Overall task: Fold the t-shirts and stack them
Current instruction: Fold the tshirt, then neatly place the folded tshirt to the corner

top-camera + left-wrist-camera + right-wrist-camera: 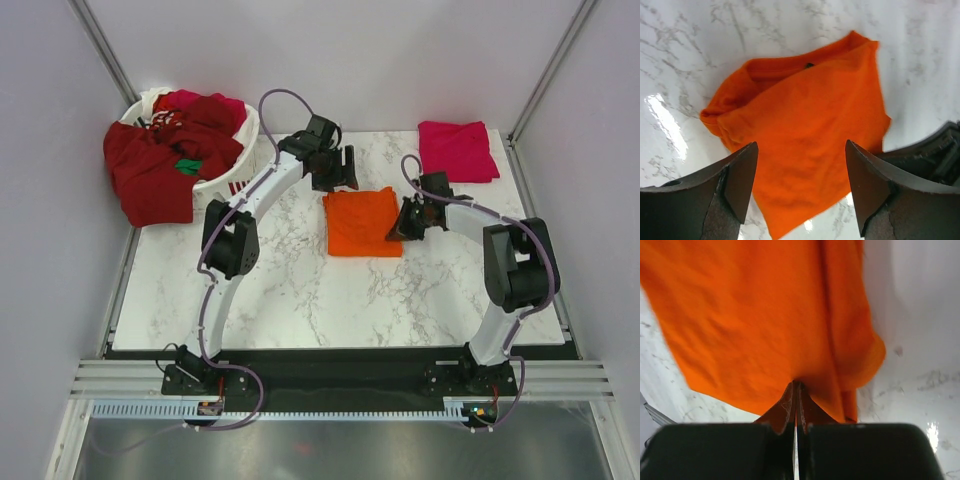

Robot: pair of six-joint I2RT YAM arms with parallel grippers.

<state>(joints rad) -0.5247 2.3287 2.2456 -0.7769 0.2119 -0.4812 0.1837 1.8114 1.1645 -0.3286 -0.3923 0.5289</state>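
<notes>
A bright orange t-shirt (362, 222) lies folded on the marble table (300, 290) at the middle. My right gripper (408, 222) is shut on its right edge; in the right wrist view the fingers (796, 405) pinch the orange cloth (755, 315). My left gripper (338, 170) is open and empty just above the shirt's far edge; its wrist view shows the orange shirt (805, 130) below the spread fingers (742, 175). A magenta-pink t-shirt (457, 150) lies folded at the far right. Dark red and crimson shirts (160, 165) and a bit of green cloth (188, 166) fill the basket.
A white slotted basket (238, 172) stands at the far left corner, with dark red cloth hanging over its left side beyond the table's edge. Grey walls enclose the table on three sides.
</notes>
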